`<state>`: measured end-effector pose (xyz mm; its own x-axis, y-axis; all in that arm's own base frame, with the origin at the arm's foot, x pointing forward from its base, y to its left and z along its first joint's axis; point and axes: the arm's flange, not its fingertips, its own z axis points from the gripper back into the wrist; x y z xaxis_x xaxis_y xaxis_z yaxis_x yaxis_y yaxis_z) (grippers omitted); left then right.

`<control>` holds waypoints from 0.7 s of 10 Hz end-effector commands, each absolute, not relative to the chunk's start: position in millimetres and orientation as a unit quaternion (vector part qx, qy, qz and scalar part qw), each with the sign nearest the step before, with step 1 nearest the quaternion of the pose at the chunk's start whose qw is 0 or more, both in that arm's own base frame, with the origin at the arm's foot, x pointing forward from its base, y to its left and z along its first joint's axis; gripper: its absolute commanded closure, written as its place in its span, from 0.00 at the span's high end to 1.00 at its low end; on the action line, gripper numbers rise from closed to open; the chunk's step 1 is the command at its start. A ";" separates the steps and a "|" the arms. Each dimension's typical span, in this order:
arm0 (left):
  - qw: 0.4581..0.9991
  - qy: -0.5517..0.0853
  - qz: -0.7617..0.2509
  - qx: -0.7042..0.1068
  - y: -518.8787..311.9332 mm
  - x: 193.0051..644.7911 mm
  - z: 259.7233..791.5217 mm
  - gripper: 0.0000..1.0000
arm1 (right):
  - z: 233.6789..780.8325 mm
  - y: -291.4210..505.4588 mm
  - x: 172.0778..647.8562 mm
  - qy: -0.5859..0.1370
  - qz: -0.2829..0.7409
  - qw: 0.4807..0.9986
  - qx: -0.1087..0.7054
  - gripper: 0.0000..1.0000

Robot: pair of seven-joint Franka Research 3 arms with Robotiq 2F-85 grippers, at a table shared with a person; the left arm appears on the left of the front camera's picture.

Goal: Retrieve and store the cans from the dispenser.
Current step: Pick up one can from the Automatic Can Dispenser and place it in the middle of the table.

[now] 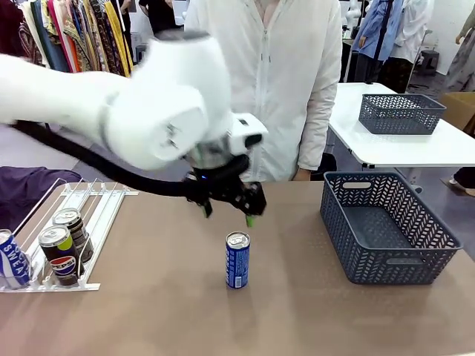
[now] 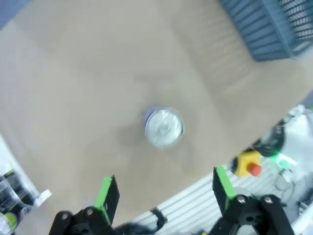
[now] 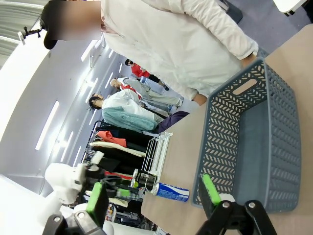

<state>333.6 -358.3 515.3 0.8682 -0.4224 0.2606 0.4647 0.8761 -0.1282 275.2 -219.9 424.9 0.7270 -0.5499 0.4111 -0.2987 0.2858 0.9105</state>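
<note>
Brown tabletop (image 1: 163,311) lies under the left gripper (image 2: 164,182), whose green-padded fingers are spread wide and hold nothing. Directly below it, clear of both fingers, one blue can (image 1: 237,261) stands upright. Well off to the gripper's left, the dispenser (image 1: 104,215) holds three cans at its front stop: two dark cans (image 1: 63,256) and another blue one (image 1: 11,259). Well off to its right sits a dark grey mesh basket (image 1: 371,259). The right gripper (image 3: 154,196), likewise spread and unloaded, hovers beside that basket.
</note>
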 end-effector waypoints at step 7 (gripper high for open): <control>0.877 -0.054 -0.206 -0.431 55.3 327.1 569.6 1.00 | 429.5 -220.4 275.9 -0.362 -0.089 0.712 0.595 1.00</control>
